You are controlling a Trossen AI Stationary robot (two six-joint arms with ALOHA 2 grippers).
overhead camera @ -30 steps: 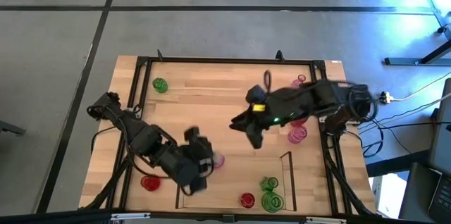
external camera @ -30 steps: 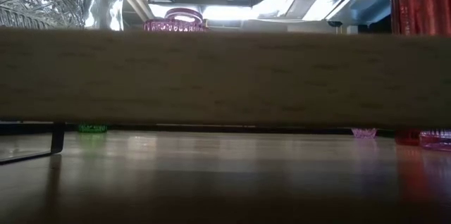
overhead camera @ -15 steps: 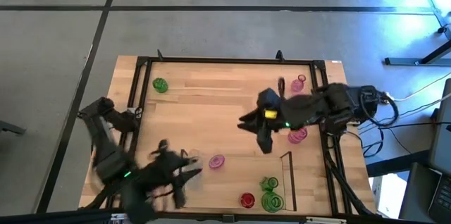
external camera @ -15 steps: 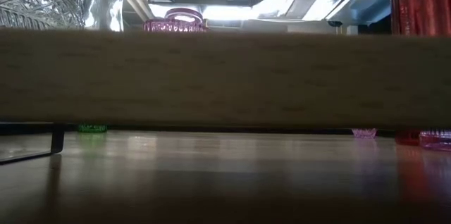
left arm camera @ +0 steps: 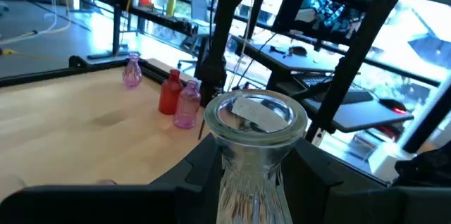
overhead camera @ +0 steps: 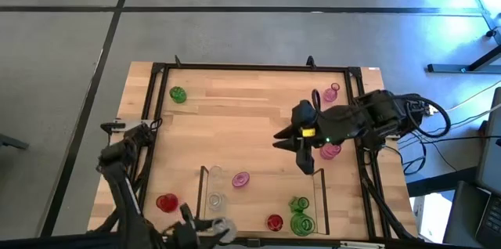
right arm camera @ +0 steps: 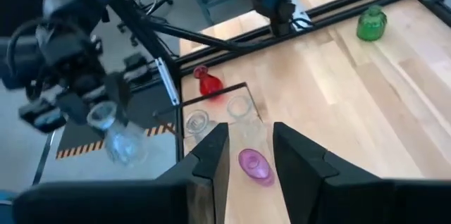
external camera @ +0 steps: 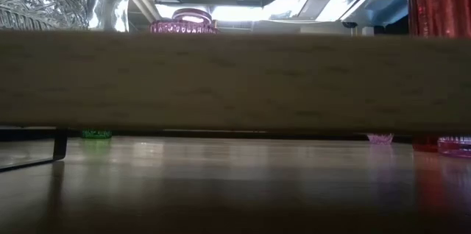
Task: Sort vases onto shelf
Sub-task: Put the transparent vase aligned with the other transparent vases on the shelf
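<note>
My left gripper point(overhead camera: 210, 229) is at the table's near edge, over the shelf's near left corner, shut on a clear ribbed vase point(left arm camera: 254, 136). In the shelf stand two clear vases point(overhead camera: 214, 188), a pink one point(overhead camera: 240, 178), a red one point(overhead camera: 274, 221) and two green ones point(overhead camera: 300, 212). My right gripper point(overhead camera: 305, 163) hangs open above the shelf's far right corner with nothing between its fingers; in the right wrist view point(right arm camera: 250, 150) the pink vase point(right arm camera: 254, 165) shows far below the gap. The left gripper and its vase point(right arm camera: 124, 141) also show there. My left gripper pinches the clear vase's neck point(left arm camera: 248, 175), just under the flared rim point(left arm camera: 255, 110), between its two fingers point(left arm camera: 208, 171). The fingers lie level, one on each side of the neck. The vase is lifted clear of the table, its mouth turned toward the wrist.
A red vase point(overhead camera: 166, 202) stands left of the shelf, a green one point(overhead camera: 178, 94) at the far left, pink ones point(overhead camera: 334, 91) point(overhead camera: 330, 150) at the right under my right arm. The black frame point(overhead camera: 250, 66) rims the table. A wooden board point(external camera: 235, 79) blocks the low view.
My left gripper has swung from the shelf's left end toward the table's near edge, sinking and turning level, with the clear vase between its fingers. The two clear vases in the shelf are uncovered now. My right gripper has drifted a little toward the table's right.
</note>
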